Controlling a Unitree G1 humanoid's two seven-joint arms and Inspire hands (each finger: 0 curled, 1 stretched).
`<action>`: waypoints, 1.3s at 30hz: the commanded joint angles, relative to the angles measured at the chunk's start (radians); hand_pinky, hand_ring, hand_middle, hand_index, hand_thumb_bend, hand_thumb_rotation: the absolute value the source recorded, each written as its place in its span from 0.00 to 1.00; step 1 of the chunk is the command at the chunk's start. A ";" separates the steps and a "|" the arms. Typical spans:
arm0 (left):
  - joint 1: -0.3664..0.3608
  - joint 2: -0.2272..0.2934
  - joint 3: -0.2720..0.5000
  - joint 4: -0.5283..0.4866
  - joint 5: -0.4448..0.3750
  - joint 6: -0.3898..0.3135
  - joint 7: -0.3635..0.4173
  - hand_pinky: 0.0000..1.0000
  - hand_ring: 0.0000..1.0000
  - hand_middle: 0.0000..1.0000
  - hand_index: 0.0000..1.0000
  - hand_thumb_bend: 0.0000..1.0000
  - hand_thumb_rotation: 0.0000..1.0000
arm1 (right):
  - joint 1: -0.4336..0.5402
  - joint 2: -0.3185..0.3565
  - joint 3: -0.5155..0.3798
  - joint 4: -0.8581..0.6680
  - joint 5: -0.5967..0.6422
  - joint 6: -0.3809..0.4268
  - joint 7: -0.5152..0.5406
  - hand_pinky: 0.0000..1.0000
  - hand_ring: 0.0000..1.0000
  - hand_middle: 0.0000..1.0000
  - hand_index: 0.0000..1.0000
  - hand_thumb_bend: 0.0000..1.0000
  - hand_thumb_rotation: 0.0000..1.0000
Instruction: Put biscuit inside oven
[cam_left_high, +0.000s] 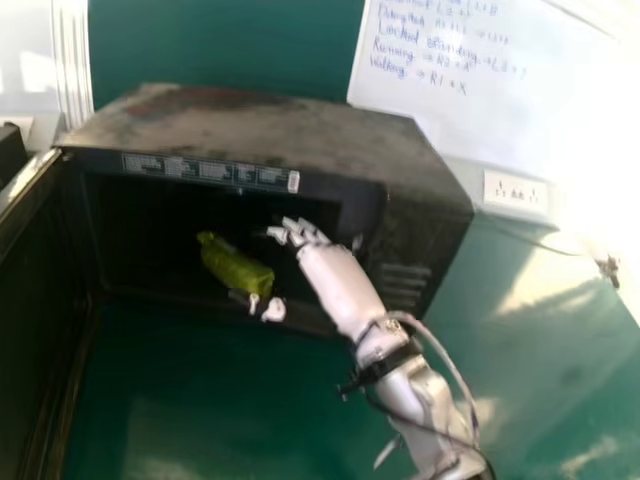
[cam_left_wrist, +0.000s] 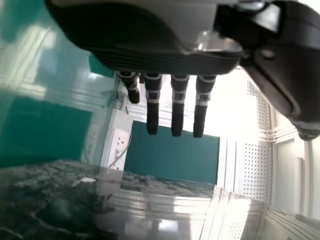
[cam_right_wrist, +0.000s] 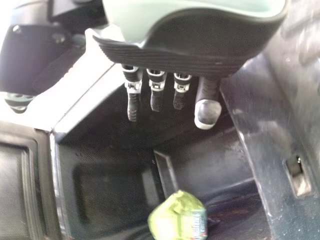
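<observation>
As I look down at the oven (cam_left_high: 270, 120), my right hand (cam_left_high: 305, 236) is at its open mouth, reaching in from the robot's right side. Its fingers (cam_right_wrist: 132, 102) are straight and spread a little apart, so I read the hand as open, with nothing clasped in it. Between the fingertips and the biscuit (cam_left_high: 235, 268) I see a gap in the right wrist view.

The biscuit is a yellow-green packet in the oven's mouth, to the left of the hand and a bit nearer to me. It sits aslant, its far end towards the left and its near end close to the front lip. I cannot tell if it bears fully on the oven floor. Two small pale bits show by that near end; I can't make out what they are.

Behind the hand, the arm carries a black strap (cam_left_high: 388, 362) and a grey cable (cam_left_high: 440, 352). The door (cam_left_high: 35, 300) stands open on the left, and a printed label (cam_left_high: 210, 170) runs along the oven's upper front edge. Farther out come the glossy table (cam_left_high: 240, 420), a wall socket (cam_left_high: 515, 192) to the right and a whiteboard (cam_left_high: 450, 65) with handwriting behind. My left hand (cam_left_wrist: 177, 107) is above the table, its fingers straight too.
</observation>
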 joint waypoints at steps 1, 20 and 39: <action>-0.001 0.001 0.006 0.013 -0.001 -0.011 -0.005 0.78 0.83 0.86 0.82 0.91 0.94 | 0.040 -0.020 -0.028 -0.048 0.026 -0.002 0.027 0.00 1.00 1.00 0.89 1.00 0.66; 0.003 0.008 0.002 0.002 0.054 -0.014 0.037 0.77 0.82 0.85 0.81 0.92 0.93 | 0.298 -0.087 -0.163 -0.286 0.108 -0.079 0.111 0.00 1.00 1.00 0.93 1.00 0.88; 0.000 0.016 -0.008 0.003 0.080 -0.038 0.011 0.77 0.83 0.85 0.86 0.82 1.00 | 0.480 0.004 -0.229 -0.319 0.526 -0.182 0.187 0.00 1.00 1.00 0.93 1.00 0.84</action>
